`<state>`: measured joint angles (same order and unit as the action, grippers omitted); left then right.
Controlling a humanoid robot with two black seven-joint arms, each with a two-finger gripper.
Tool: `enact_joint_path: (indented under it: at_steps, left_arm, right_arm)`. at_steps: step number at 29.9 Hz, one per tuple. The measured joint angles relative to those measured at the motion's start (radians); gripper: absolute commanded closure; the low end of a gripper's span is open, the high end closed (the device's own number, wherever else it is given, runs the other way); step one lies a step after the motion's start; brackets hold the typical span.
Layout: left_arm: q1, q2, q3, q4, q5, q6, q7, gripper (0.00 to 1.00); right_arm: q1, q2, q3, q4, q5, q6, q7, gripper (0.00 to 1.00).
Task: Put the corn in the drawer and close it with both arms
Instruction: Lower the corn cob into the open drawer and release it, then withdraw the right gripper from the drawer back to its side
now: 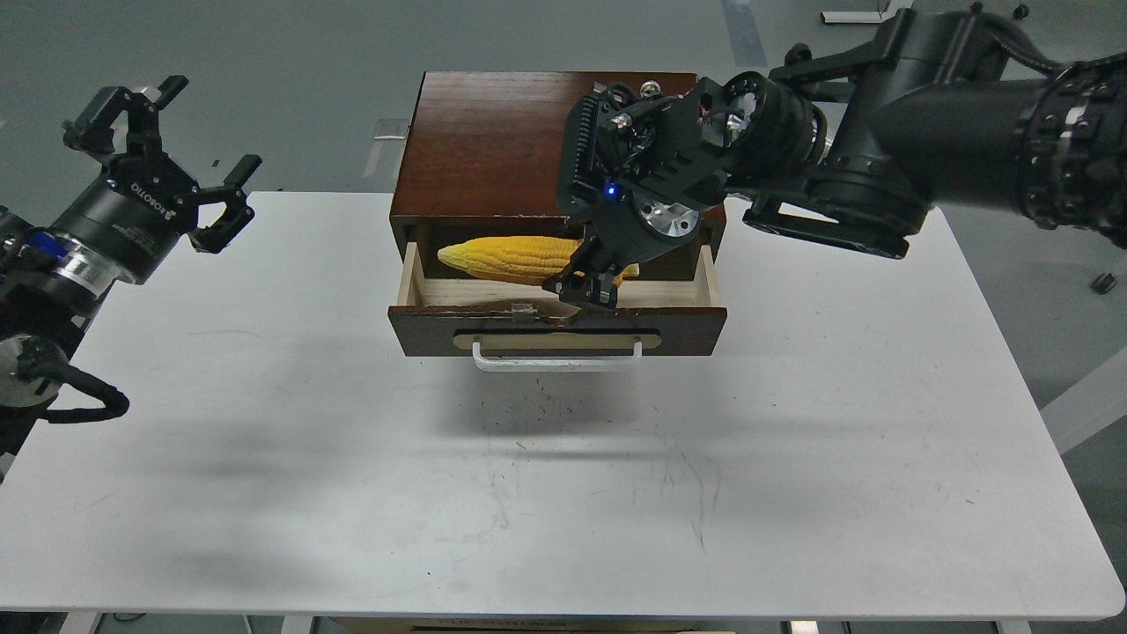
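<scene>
My right gripper was clamped on the corn inside the open drawer; left gripper spread apart, holding nothing.

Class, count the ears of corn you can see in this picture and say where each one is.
1. The single ear of corn lies across the open drawer of the brown cabinet, its right end in the right hand. Others may be hidden deeper inside.

There is one corn, inside the one open drawer. The drawer is in one brown cabinet on one white table. Two black arms reach in, one left gripper and one right gripper.
</scene>
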<state>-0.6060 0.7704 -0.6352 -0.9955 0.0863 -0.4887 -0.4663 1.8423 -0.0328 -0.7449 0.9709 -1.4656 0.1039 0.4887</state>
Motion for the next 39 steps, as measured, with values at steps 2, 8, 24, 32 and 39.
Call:
enact_joint_path:
  at_steps: [2, 8, 24, 32, 39]
  left_arm:
    - [0.000, 0.000, 0.000, 0.000, 0.000, 0.000, 0.000, 0.02]
    - [0.000, 0.000, 0.000, 0.000, 0.001, 0.000, 0.000, 0.02]
    - [0.000, -0.008, 0.000, 0.000, 0.021, 0.000, 0.000, 0.02]
    - [0.004, -0.014, 0.002, -0.002, 0.021, 0.000, 0.000, 0.02]
    - [0.021, -0.014, 0.002, -0.026, 0.055, 0.000, -0.001, 0.02]
  right_arm:
    - [0.000, -0.003, 0.001, 0.001, 0.001, -0.008, 0.000, 0.22]
    - [0.024, -0.041, 0.025, 0.014, 0.014, -0.019, 0.000, 0.06]
    - [-0.015, -0.505, 0.235, 0.120, 0.586, -0.009, 0.000, 0.02]
    - [-0.360, -0.703, 0.506, 0.120, 0.922, -0.007, 0.000, 0.02]
    - [-0.752, -0.741, 0.803, 0.107, 1.184, -0.007, 0.000, 0.02]
